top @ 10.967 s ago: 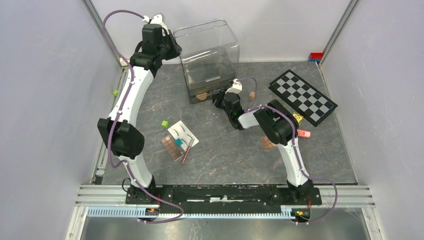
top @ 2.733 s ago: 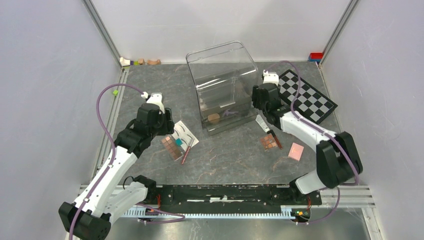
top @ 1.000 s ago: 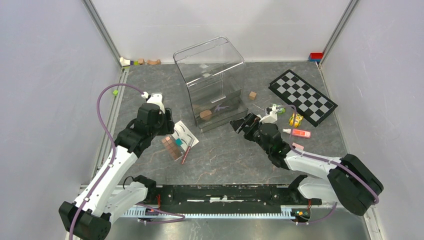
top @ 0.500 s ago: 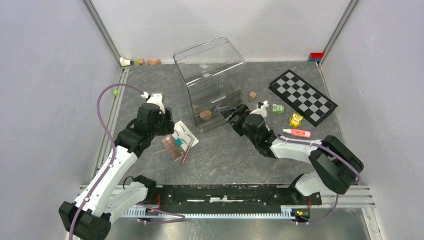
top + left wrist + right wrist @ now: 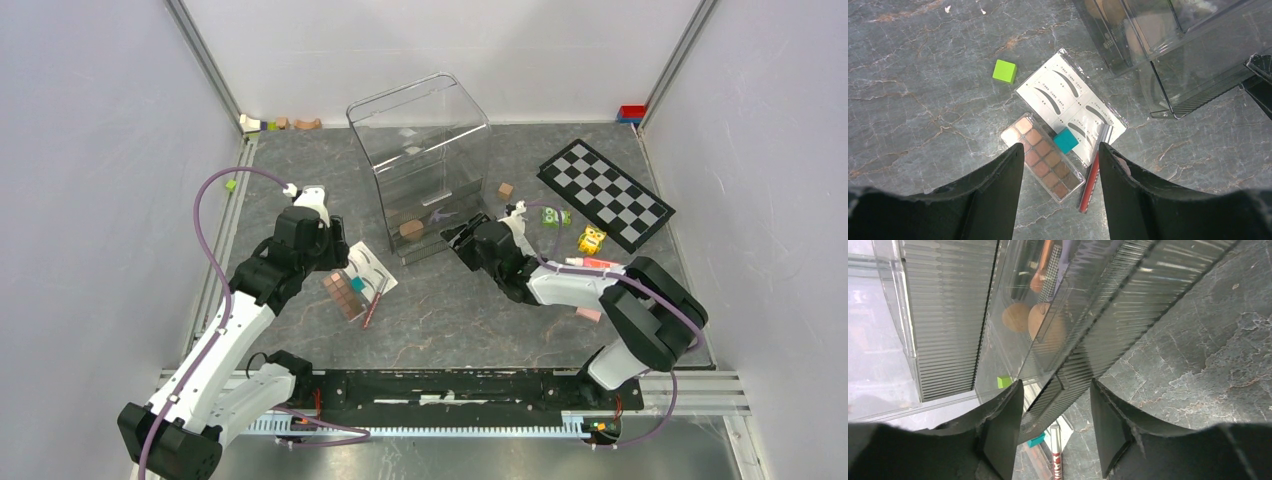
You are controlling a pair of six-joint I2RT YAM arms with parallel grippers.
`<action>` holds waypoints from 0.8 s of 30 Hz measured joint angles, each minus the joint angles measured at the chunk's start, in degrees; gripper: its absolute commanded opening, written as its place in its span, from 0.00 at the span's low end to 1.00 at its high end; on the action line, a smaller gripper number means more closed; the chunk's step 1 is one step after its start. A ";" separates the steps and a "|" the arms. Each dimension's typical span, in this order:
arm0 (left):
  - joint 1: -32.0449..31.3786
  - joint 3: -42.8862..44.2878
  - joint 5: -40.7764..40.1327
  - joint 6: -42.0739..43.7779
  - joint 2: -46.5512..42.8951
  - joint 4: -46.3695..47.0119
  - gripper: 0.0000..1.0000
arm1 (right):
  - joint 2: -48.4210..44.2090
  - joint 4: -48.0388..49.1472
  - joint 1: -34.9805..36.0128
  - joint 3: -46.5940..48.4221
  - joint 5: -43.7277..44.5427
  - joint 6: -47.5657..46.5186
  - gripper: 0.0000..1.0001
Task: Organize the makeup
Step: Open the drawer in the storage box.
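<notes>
The left gripper hangs wide open and empty above the brown eyeshadow palette and white eyebrow card. The right gripper, open and empty, frames the clear plastic organizer's ribbed edge, with the round peach sponge inside.

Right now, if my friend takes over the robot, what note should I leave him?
Left hand: open, empty, above the palette, card and pencil lying together.
Right hand: open, empty, at the bottom edge of the box.
Done: sponge and scissors are in the box.
Left: palette, card, pencil, plus the pink tube and compact on the right side. The teal cube on them stays out.
</notes>
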 measured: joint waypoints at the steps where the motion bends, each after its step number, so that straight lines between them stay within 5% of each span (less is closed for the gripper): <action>1: 0.00 0.00 0.04 0.00 0.02 0.00 0.63 | 0.00 0.11 0.02 0.00 0.02 -0.02 0.53; 7: 0.00 0.00 0.83 0.00 0.22 0.00 0.63 | -0.90 1.09 0.04 -1.09 0.44 0.02 0.35; 24: 0.00 0.00 0.92 0.00 0.22 0.00 0.63 | -7.98 0.46 -0.02 -7.17 3.17 -1.14 0.29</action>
